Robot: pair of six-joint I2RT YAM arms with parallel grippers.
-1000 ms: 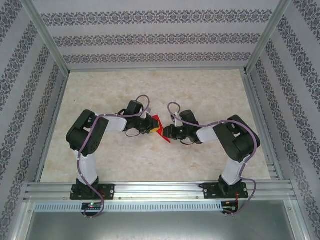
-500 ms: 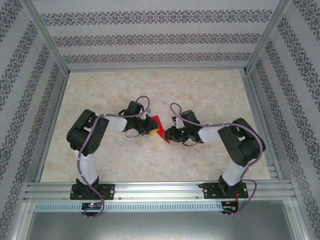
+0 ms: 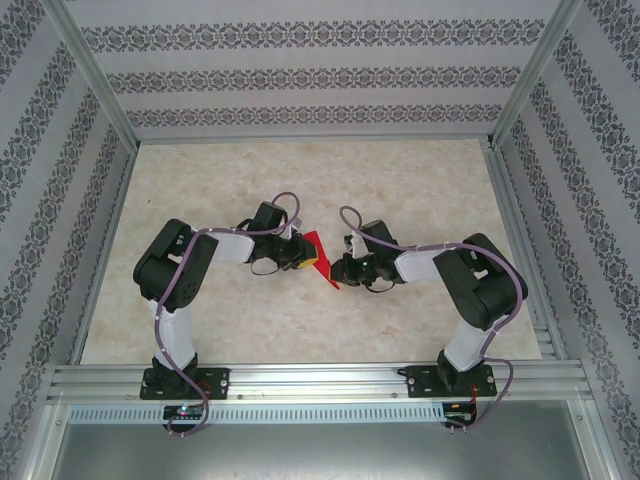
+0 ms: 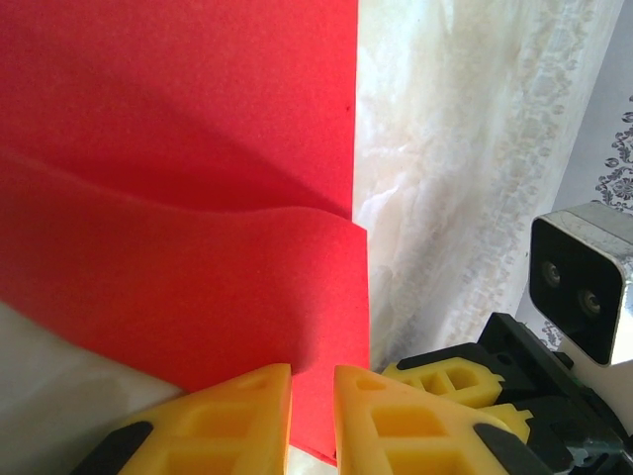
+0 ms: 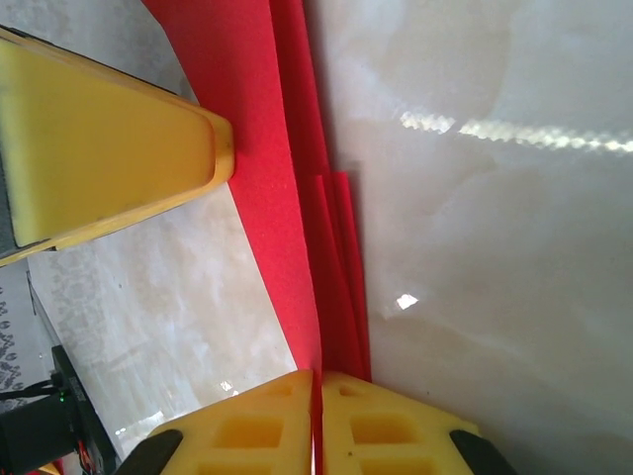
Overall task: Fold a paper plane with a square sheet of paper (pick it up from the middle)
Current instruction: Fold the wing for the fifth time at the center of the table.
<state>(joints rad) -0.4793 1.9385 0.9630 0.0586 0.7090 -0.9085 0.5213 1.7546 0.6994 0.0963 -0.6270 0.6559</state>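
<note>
The square sheet of paper (image 3: 314,243) is red, folded into several layers, and held just above the table's middle between both arms. My left gripper (image 3: 307,258) comes in from the left, and its yellow fingers are slightly open at the paper's left side. The red layers (image 4: 198,198) spread out above the fingers. My right gripper (image 3: 335,272) comes in from the right and is shut on a folded edge of the sheet (image 5: 318,421). The red strip (image 5: 257,148) runs upward past the left gripper's yellow finger (image 5: 109,148).
The marbled beige tabletop (image 3: 400,180) lies under the paper, with patterned walls on three sides. An aluminium rail (image 3: 320,380) carries both arm bases at the near edge. The right gripper's fingers (image 4: 445,381) and its camera housing (image 4: 584,277) sit close beside the left one.
The right arm's elbow has swung a little to the right and its jaws have pressed together on the paper. The left arm and the paper have stayed in place.
</note>
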